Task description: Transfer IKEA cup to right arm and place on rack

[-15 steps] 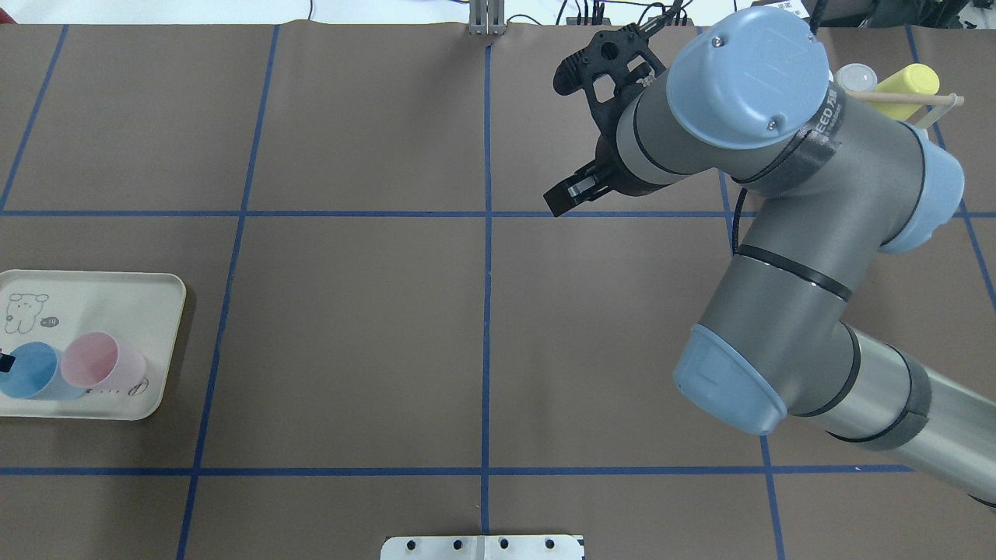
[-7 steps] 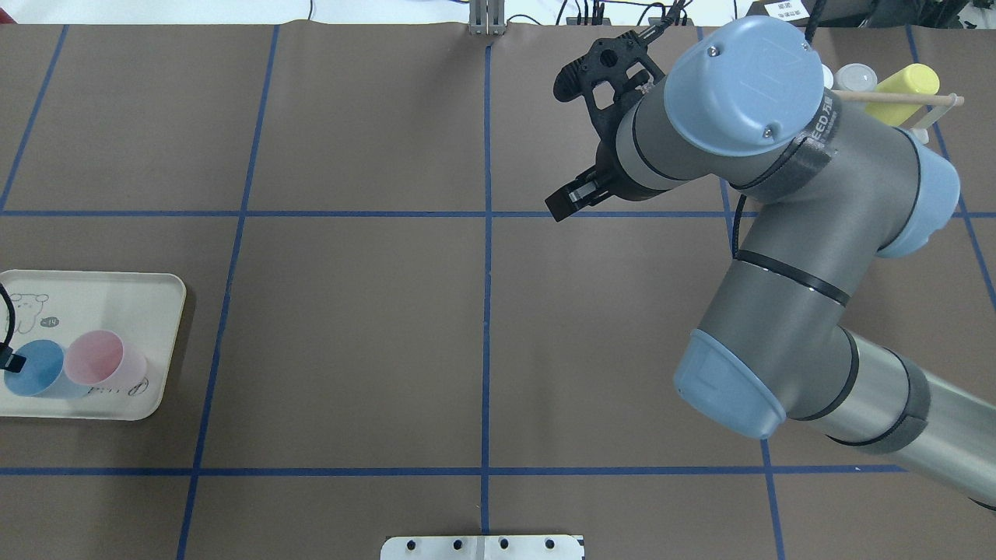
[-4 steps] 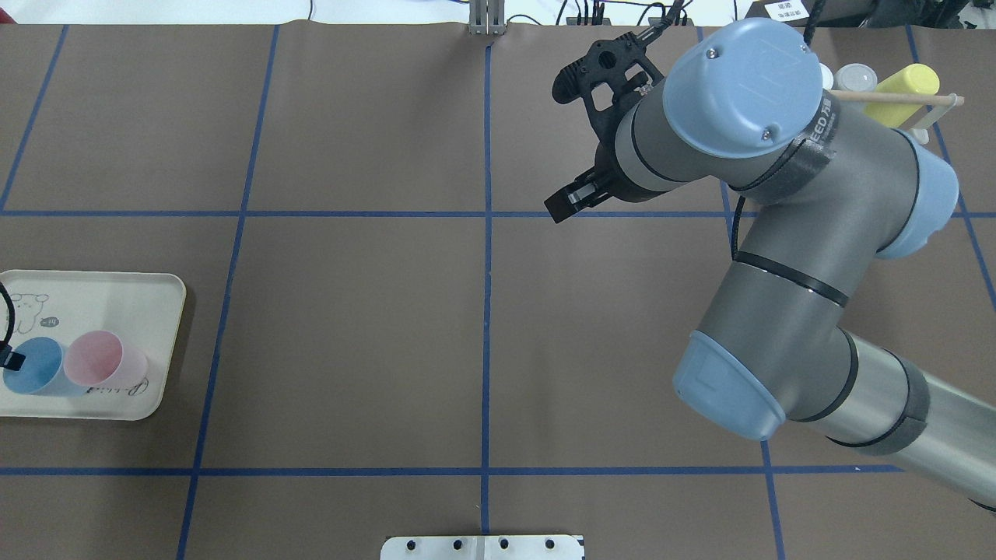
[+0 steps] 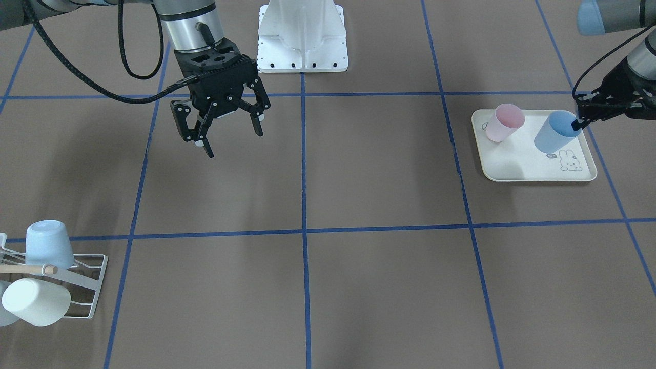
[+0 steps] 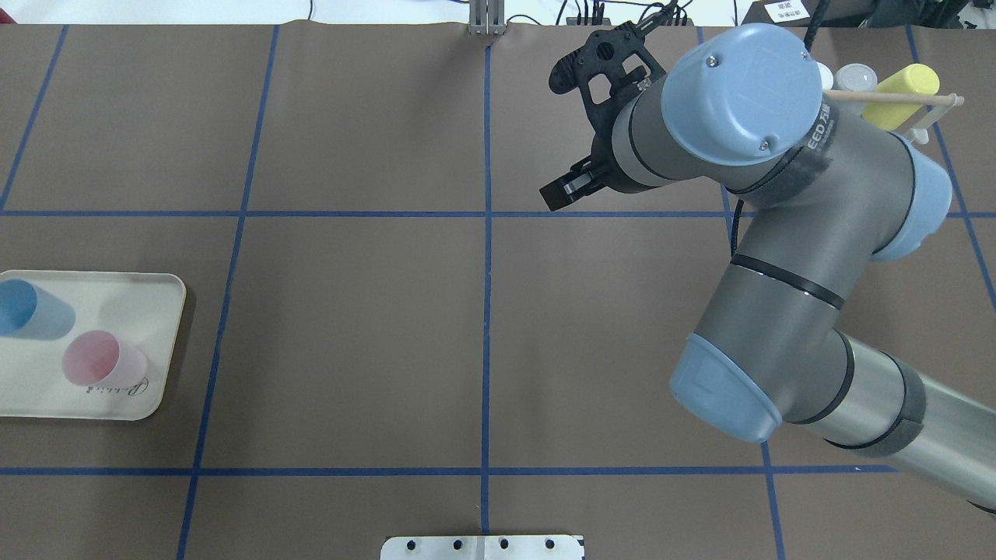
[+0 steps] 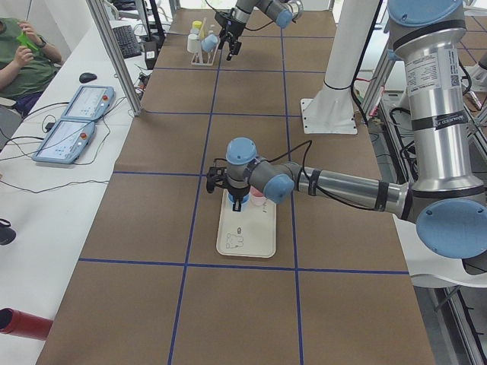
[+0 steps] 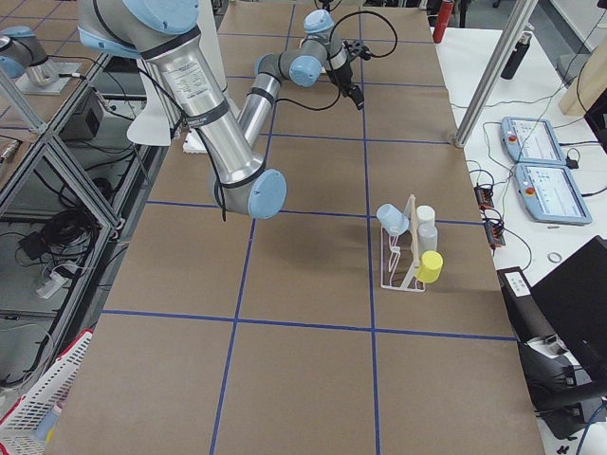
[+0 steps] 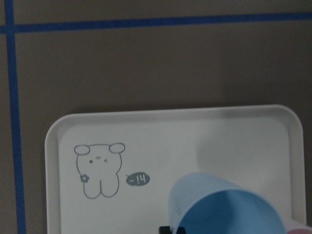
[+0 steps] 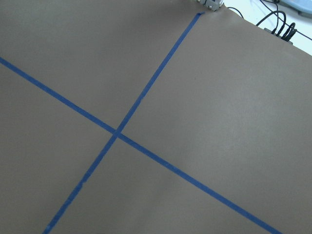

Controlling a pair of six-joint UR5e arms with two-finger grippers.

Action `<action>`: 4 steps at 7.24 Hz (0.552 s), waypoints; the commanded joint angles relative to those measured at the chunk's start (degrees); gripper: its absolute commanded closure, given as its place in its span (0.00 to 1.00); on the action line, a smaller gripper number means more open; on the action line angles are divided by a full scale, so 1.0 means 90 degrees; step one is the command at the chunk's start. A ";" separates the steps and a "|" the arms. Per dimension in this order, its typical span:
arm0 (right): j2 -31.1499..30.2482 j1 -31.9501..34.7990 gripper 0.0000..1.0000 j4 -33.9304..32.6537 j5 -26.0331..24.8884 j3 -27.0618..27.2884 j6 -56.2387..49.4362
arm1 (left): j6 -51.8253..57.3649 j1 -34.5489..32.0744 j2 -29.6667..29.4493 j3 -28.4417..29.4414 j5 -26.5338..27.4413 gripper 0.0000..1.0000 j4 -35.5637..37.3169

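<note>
Left gripper: I see it pinched on the rim of the blue cup. In its wrist view, dark fingertips sit on either side of the cup wall at the lower edge.
Blue cup: tilted, mouth up toward the gripper, over the cream tray at the table end on the left arm's side. I cannot tell whether its base touches the tray.
Right gripper: fingers spread wide, gripping nothing. It hangs above the brown table, well apart from tray and rack.
Pink cup: on the tray near the blue cup, not touching it, mouth up.
Rack: at the opposite table end, well apart from both grippers. A pale blue cup hangs upturned on it, a yellow cup is on its other end, and a wooden rod crosses it.
Right arm: in my overhead view its elbow covers part of the rack.
Between the grippers: table paper crossed by blue tape lines.
</note>
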 commanded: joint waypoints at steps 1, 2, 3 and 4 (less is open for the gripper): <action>0.0053 -0.0110 0.01 0.1039 -0.0256 -0.0375 0.0034 | -0.1182 -0.0236 -0.1104 -0.0164 -0.0665 1.00 0.0839; 0.0209 -0.0130 0.01 0.1050 -0.0276 -0.0404 0.0024 | -0.2004 -0.0237 -0.1524 -0.0174 -0.1163 1.00 0.0801; 0.0288 -0.0140 0.01 0.1050 -0.0479 -0.0453 0.0014 | -0.2660 -0.0237 -0.1896 -0.0183 -0.1516 1.00 0.0791; 0.0289 -0.0372 0.01 0.1282 -0.1129 -0.0463 -0.0005 | -0.3372 -0.0237 -0.2325 -0.0154 -0.1742 1.00 0.0781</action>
